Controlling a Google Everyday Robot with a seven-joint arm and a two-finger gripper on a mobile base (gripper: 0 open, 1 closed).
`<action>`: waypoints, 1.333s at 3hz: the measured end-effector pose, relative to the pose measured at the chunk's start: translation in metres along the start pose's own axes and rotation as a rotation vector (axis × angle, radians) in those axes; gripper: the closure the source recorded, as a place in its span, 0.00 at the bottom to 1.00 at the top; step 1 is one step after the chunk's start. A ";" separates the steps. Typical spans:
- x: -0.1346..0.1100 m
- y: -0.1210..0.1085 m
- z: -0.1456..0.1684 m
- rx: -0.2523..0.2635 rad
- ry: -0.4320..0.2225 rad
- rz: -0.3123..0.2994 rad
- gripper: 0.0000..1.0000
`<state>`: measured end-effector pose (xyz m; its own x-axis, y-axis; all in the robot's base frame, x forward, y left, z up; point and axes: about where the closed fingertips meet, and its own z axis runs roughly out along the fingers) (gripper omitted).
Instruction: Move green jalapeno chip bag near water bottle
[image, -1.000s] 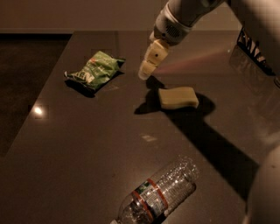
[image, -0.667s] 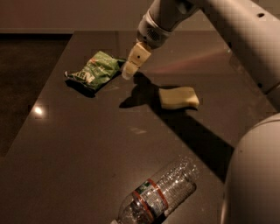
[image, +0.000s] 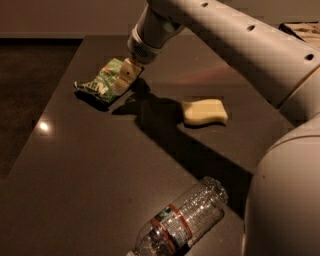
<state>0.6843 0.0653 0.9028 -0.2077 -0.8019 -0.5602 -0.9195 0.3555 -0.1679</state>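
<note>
Claw (image: 123, 79) now sits at the right-hand end of the bag (image: 100, 84), left of the sponge (image: 205, 111) and further back on the table (image: 100, 170). I cannot tell whether it is touching the foil or just above it. The claw is open, and I see nothing held in it.

Change noted: a second ago the claw was just behind the sponge's left corner, clear of the bag. A little later it was partway across. It has now closed the gap and is at the bag itself. The arm (image: 240, 40) has swung in with it and throws a shadow reaching from the bag past the sponge's left side.

Not changed: the bag lies flat, left of and behind the sponge, where it was. The bottle (image: 185, 220) lies on its side in front of the sponge, toward the near edge. The sponge has not shifted.

My reading: the approach is about done and the grasp comes next. The carry has not begun, and bag and bottle are well apart, one left of the sponge, the other in front of it. The sponge lies well to the right of the straight route to the bottle, so I would not need to lift clear of it.

Count:
- bag: one
- bottle: one
- sponge: one
- claw: one
</note>
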 end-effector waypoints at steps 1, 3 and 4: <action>-0.009 -0.002 0.028 0.014 0.014 0.019 0.00; -0.008 -0.011 0.062 -0.045 0.045 0.025 0.19; -0.012 -0.008 0.055 -0.075 0.024 0.016 0.42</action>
<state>0.7124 0.0982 0.8661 -0.2296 -0.8077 -0.5430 -0.9383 0.3320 -0.0970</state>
